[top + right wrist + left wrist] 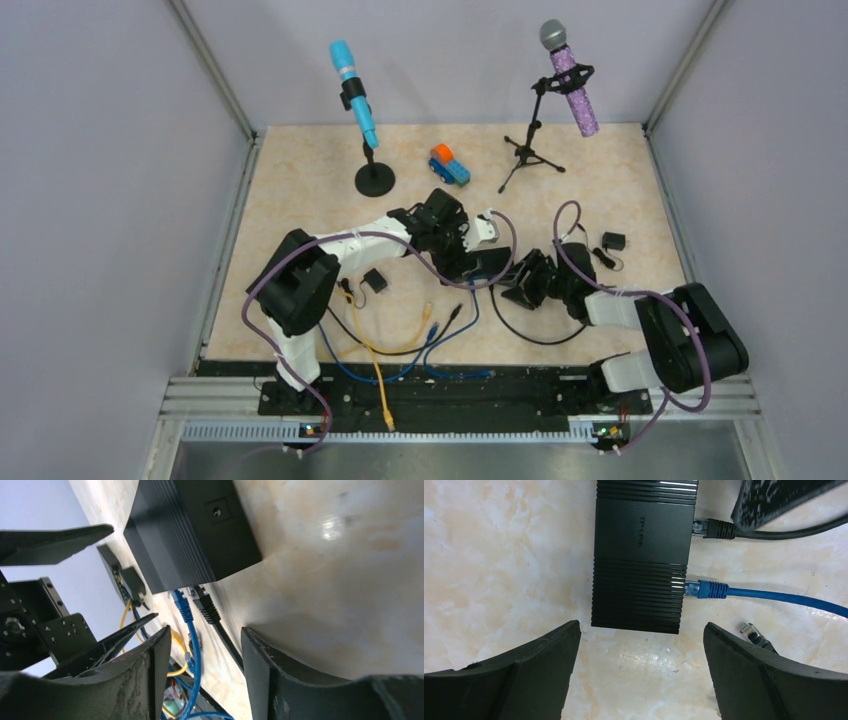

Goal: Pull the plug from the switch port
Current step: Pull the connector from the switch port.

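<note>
Approach is the step in hand: the switch lies flat on the table, with a blue plug and a black plug both seated in its ports. The left gripper hangs wide open over the switch's near end. The right gripper, jaws apart and empty, faces the plugs. Next it must close on one plug's body, possibly the black one, and draw straight out.

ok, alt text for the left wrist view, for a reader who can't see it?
A black TP-Link switch lies on a marbled table, with a black plug and a blue plug seated in its ports on the picture's right. The open left gripper frames the bottom edge, touching nothing; a loose connector lies beside one finger.
</note>
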Robot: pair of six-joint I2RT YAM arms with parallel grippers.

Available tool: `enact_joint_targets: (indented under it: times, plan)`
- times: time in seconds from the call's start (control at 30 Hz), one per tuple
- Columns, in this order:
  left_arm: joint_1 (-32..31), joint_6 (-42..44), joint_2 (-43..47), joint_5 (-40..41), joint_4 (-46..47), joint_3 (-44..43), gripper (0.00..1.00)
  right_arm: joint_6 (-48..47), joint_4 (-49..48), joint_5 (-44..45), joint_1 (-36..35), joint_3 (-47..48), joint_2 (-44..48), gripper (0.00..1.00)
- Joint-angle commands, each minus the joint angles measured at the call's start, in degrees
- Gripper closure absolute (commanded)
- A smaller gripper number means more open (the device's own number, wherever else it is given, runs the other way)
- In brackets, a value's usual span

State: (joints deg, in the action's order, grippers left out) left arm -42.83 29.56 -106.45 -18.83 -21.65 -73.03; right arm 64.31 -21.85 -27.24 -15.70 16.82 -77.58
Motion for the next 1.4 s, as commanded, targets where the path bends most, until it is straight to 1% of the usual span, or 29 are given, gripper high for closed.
enact_joint_targets:
  times: [0.0, 0.1, 0.2, 0.27, 0.5, 0.63, 0.8, 0.87, 0.9, 1.03, 1.13, 1.23, 1.37]
  plan:
    - [0.9, -2.6, 0.1, -3.7, 1.7, 1.2, 0.04, 0.1, -5.1, 1.1, -3.3, 1.9, -4.3, 0.48]
    - [1.6, -3.3, 0.1, -5.3, 2.9, 1.6, 0.05, 1.2, -7.5, 1.3, -3.4, 1.7, -6.8, 0.51]
    - [1.6, -2.1, -0.6, -4.5, 2.1, 0.8, 0.06, 1.6, -7.9, 3.1, -3.4, 2.0, -8.7, 0.53]
    - [1.6, -1.1, -1.4, -3.9, 1.4, 0.1, 0.06, 1.5, -7.9, 3.6, -3.4, 2.6, -10.1, 0.56]
    - [1.6, 0.6, -4.3, -2.4, -1.2, -2.6, 0.07, 4.5, -16.3, 2.1, -3.4, 1.7, -16.3, 0.61]
    - [1.5, 0.2, -4.6, -3.7, -0.7, -2.7, 0.08, 6.2, -20.1, 2.2, -3.3, 0.2, -17.6, 0.69]
    - [1.2, -0.9, -5.3, -6.6, -0.4, -3.6, 0.09, 6.3, -20.5, 2.5, -2.3, -0.6, -17.2, 0.72]
    - [0.8, -1.5, -5.7, -7.5, -0.2, -4.1, 0.1, 6.3, -21.2, 2.1, -0.3, -1.6, -16.5, 0.85]
    - [0.6, -2.2, -6.0, -8.3, 0.1, -4.3, 0.1, 6.3, -21.3, 1.7, 0.8, -2.1, -15.8, 0.86]
    - [-0.3, -7.3, -6.6, -13.6, 3.4, -4.5, 0.12, 4.2, -18.5, -0.1, 5.3, -3.3, -12.9, 0.85]
    - [-0.8, -11.7, -5.9, -15.0, 8.0, -2.5, 0.13, 0.6, -13.2, 0.1, 6.8, -2.9, -9.6, 0.83]
    - [-0.9, -11.3, -4.5, -12.1, 9.3, -1.2, 0.1, -3.1, -7.4, 0.3, 6.8, -0.8, -7.6, 0.78]
    - [-0.9, -6.0, -4.0, -6.9, 5.3, -2.9, 0.03, -4.1, -5.7, 0.2, 6.8, 0.4, -7.1, 0.68]
